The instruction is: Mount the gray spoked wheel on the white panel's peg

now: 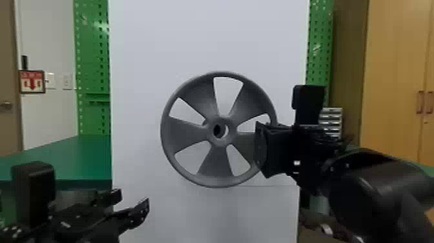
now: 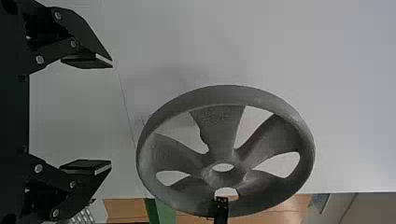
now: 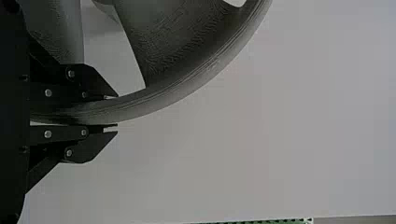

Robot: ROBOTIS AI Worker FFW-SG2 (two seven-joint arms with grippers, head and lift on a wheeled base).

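Between the side edges of the white panel (image 1: 145,38): wheel (image 1: 216,163) upright, right claw (image 3: 116,111) clamped on it; left claw (image 2: 112,115) apart, empty. Grasp done; mounting on peg apparently remains.

You've got free room from left gripper (image 1: 132,200) to the gray spoked wheel (image 1: 189,133); right gripper (image 1: 263,147) blocks its right rim, white panel (image 1: 139,97) blocks behind.

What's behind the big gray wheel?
Behind the gray wheel is the white panel, showing through the gaps between its spokes. What the spokes and rim cover can't be seen.
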